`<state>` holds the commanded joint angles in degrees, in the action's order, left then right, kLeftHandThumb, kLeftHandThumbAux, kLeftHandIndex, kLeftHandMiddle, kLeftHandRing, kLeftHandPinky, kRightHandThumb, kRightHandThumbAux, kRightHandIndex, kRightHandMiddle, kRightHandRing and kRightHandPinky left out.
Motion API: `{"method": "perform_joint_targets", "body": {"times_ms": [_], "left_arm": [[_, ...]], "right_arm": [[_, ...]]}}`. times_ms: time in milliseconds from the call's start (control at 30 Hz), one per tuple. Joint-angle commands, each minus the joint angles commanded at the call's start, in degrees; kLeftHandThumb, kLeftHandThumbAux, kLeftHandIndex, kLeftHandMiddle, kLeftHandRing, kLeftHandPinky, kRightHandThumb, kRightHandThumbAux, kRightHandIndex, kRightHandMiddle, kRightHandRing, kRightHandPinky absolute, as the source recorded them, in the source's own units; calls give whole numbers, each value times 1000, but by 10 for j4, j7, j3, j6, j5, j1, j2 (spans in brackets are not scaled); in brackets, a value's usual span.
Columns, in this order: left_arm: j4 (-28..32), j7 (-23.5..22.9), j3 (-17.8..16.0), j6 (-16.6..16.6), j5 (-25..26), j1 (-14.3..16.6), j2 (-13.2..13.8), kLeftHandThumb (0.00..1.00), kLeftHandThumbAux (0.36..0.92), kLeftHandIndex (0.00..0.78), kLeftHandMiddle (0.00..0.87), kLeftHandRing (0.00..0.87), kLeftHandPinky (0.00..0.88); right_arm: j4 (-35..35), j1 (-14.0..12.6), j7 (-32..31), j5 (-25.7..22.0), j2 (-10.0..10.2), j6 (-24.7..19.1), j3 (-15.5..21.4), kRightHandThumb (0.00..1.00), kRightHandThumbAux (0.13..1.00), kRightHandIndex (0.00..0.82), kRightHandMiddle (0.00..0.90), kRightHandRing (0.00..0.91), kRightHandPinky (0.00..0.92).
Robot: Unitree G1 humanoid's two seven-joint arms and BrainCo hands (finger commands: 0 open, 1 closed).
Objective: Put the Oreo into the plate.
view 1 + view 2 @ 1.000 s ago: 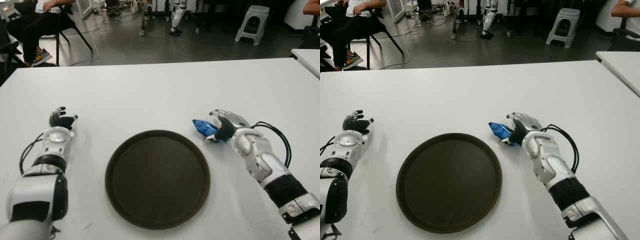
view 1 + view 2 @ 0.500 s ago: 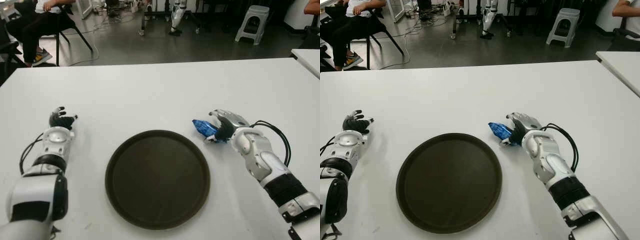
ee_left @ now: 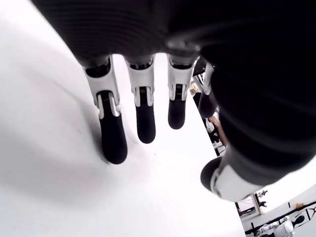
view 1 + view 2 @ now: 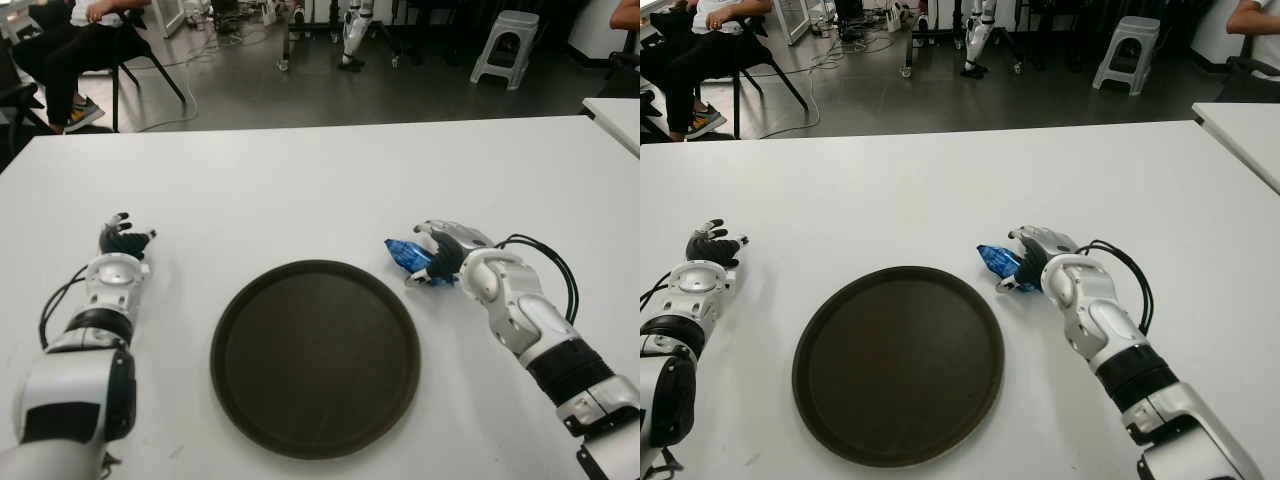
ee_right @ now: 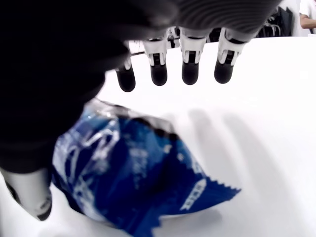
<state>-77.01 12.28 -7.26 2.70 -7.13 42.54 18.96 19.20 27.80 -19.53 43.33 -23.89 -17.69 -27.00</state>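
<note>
Oreo packet (image 4: 409,256), blue, lies on the white table (image 4: 300,190) just right of the dark round plate (image 4: 315,355). Right hand (image 4: 447,250) covers its right end (fingers extended over it, thumb beside; no firm grip visible). Left hand (image 4: 122,240), left of plate, fingers loosely spread, empty.

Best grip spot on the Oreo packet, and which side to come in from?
Probably the puffy middle of the Oreo packet, not the flat crimped end. It lies flat on the table just off the plate's right rim, so come from the right, away from the plate. The right hand is already over it, fingers extended and thumb beside it, not yet closed.
</note>
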Motion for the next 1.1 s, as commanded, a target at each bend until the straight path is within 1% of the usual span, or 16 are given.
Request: {"method": "perform_joint_targets", "body": {"times_ms": [100, 167, 300, 400, 500, 700, 900, 1100], "left_arm": [[0, 0, -1, 1, -1, 0, 0, 327, 746, 135, 155, 177, 186], [0, 0, -2, 1, -1, 0, -1, 346, 757, 153, 156, 177, 187], [0, 0, -5, 0, 0, 0, -1, 358, 760, 166, 154, 177, 189], [0, -1, -6, 0, 0, 0, -1, 347, 752, 160, 149, 175, 191], [0, 1, -6, 0, 0, 0, -1, 330, 747, 145, 148, 174, 188], [0, -1, -5, -1, 0, 0, -1, 338, 758, 131, 149, 167, 165], [0, -2, -5, -3, -1, 0, 0, 336, 758, 123, 145, 167, 186], [0, -1, -4, -4, -2, 1, 0, 331, 750, 124, 144, 166, 184]], "right_arm": [[2, 6, -17, -3, 1, -4, -1, 0, 629, 0, 0, 0, 0], [5, 12, -32, -5, 2, -9, -1, 0, 631, 0, 0, 0, 0], [10, 27, -68, -7, 7, -25, -4, 0, 634, 0, 0, 0, 0], [11, 33, -89, -7, 7, -37, -7, 0, 637, 0, 0, 0, 0], [14, 40, -106, -5, 12, -49, -10, 0, 650, 0, 0, 0, 0], [17, 44, -110, -9, 16, -54, -10, 0, 684, 0, 0, 0, 0], [38, 52, -107, -13, 26, -55, -11, 0, 698, 0, 0, 0, 0], [59, 59, -100, -16, 31, -51, -13, 0, 704, 0, 0, 0, 0]]}}
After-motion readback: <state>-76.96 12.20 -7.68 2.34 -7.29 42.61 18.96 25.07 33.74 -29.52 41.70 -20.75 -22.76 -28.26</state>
